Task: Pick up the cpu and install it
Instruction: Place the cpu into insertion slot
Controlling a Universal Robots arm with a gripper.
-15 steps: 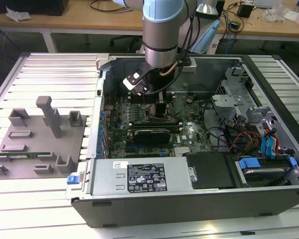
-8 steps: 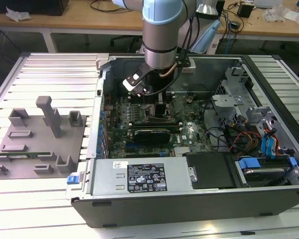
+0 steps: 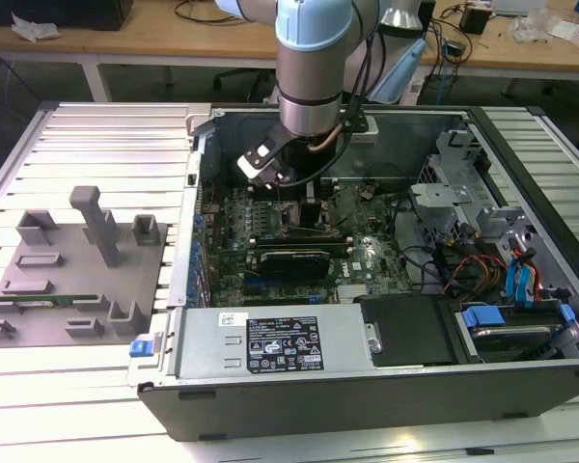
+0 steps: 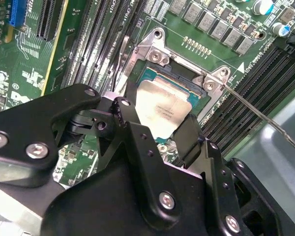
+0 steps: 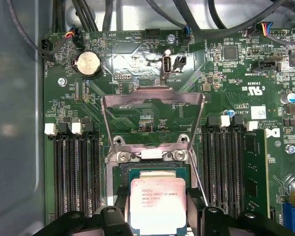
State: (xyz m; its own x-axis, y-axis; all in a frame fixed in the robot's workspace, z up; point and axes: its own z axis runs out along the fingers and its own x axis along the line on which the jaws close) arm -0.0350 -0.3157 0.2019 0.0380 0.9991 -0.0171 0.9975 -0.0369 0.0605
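The cpu (image 5: 158,204) sits between the two fingers (image 5: 113,216) of the hand (image 5: 158,214), with its silver top facing the wrist cameras. The fingers bear on two opposite edges, so the hand is judged to be grasping the cpu. An edge grip of this kind leaves the underside free to meet the socket contacts.

Directly under the hand lies the socket (image 5: 137,172); its dark rim is visible just past the chip's far edge. Whether the cpu is already seated or is held just above the socket cannot be determined.

Beyond the fingertips, the load plate (image 5: 152,96) stands swung open. The retention lever (image 4: 260,115) is released to one side of the hand. Both need to be clear for the chip to enter. Memory slots (image 5: 73,172) flank the hand on both sides.

In the exterior view, the arm (image 3: 314,68) reaches straight down into the open computer case (image 3: 386,376), which lies on the counter (image 3: 96,145).
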